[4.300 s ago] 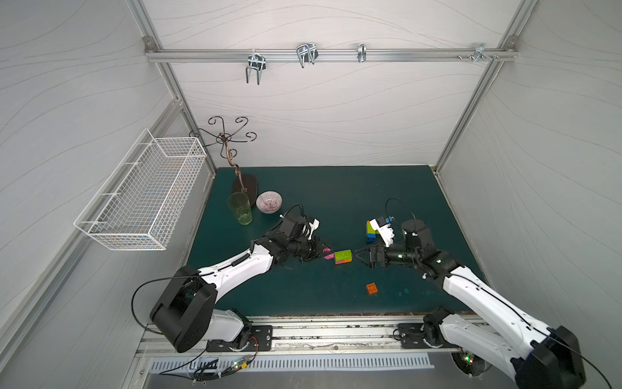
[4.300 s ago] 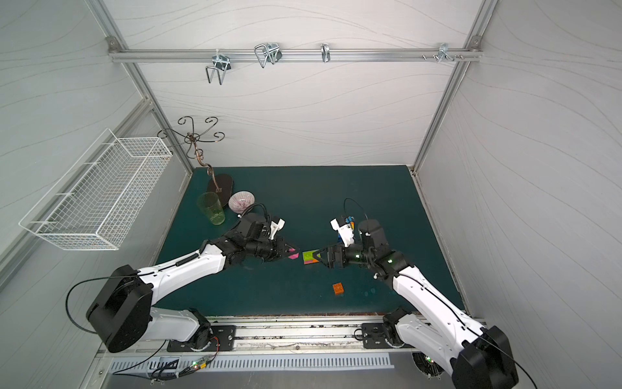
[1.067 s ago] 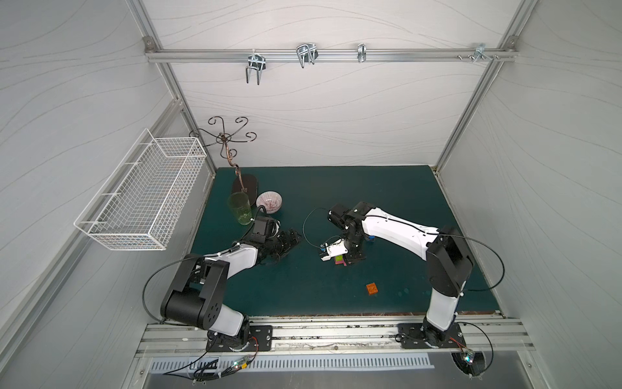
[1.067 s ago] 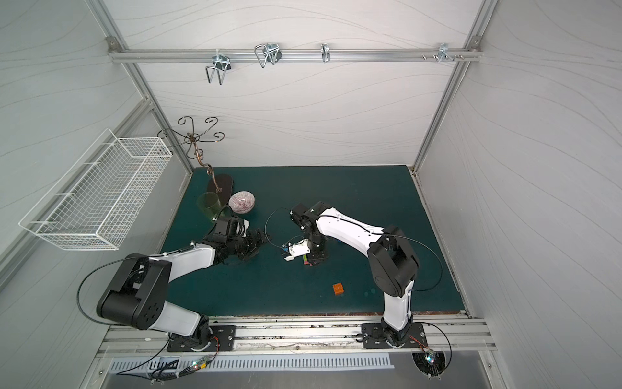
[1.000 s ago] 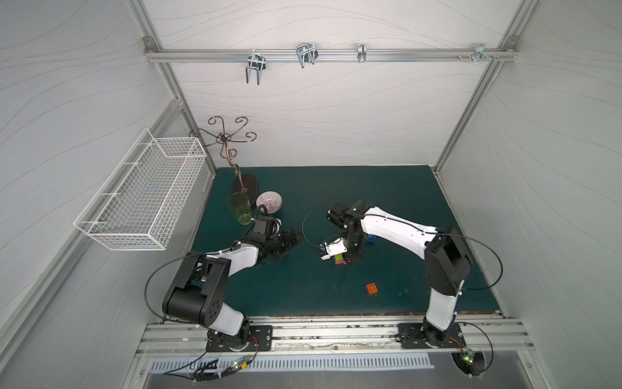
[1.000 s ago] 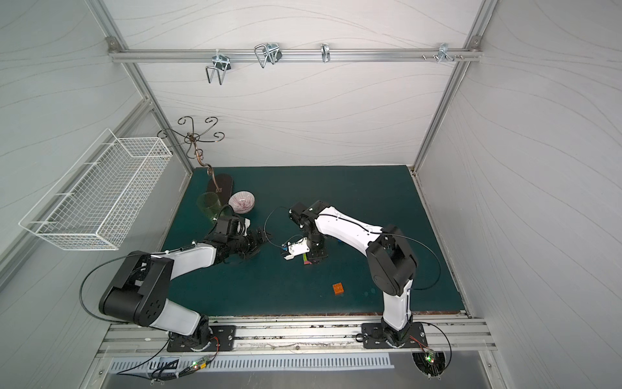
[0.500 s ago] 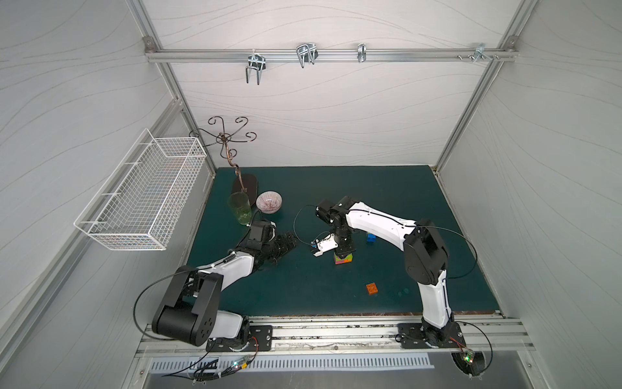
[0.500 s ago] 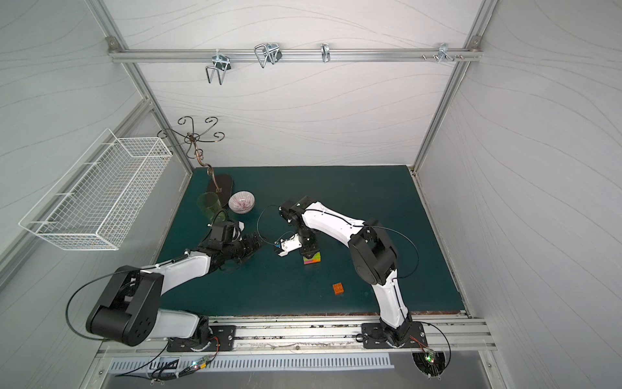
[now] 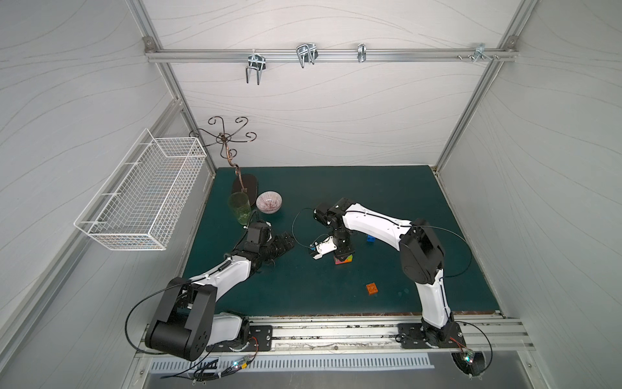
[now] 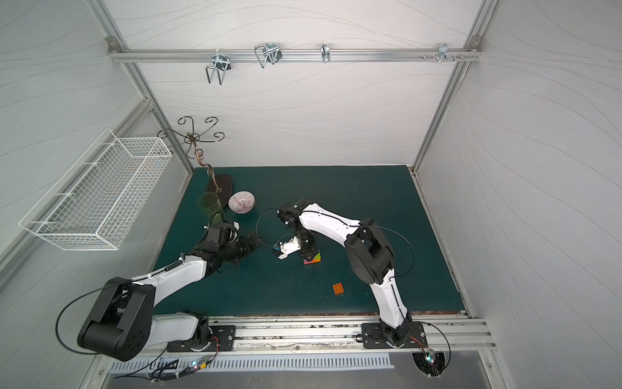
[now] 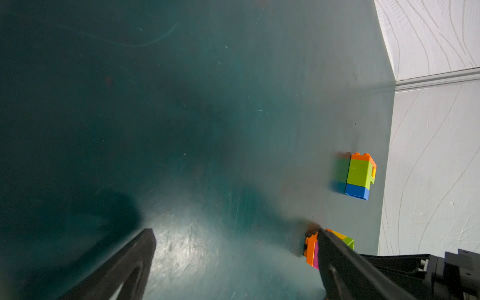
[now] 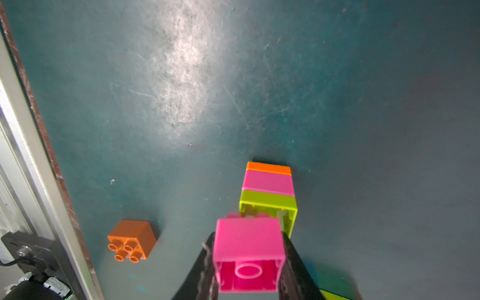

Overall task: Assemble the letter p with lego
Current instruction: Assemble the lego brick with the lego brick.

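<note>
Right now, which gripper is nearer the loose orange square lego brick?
Right. The right gripper, shut on a magenta square lego brick, hangs behind the loose orange square lego brick; the left gripper, open, is farther off near the green glass tumbler.

Back left on the dark green table mat point(image 9: 387, 202), a green glass tumbler point(image 9: 239, 207) stands before a curled metal stand point(image 9: 232, 158), with a ribbed round bowl point(image 9: 269, 202) to its right. Mid-table lies a multicoloured lego stack point(image 9: 345, 260), a magenta lego brick point(image 12: 249, 249) at one end. A blue-ended lego stack point(image 9: 370, 238) sits behind-right of it, and an orange lego brick point(image 9: 371, 288) sits in front-right.
</note>
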You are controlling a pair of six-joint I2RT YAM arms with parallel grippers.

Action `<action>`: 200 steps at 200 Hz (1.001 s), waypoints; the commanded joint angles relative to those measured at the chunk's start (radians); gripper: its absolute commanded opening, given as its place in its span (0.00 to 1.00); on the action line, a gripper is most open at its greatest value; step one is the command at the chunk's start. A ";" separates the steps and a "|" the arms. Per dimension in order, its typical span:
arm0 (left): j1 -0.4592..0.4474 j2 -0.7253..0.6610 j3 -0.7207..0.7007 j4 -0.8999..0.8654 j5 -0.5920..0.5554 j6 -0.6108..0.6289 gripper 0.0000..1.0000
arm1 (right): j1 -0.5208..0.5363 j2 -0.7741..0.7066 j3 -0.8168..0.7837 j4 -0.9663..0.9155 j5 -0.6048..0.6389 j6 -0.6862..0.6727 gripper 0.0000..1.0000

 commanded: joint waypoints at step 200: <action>0.006 -0.046 0.003 0.001 -0.019 0.034 0.99 | 0.042 0.115 -0.053 0.028 0.068 0.169 0.00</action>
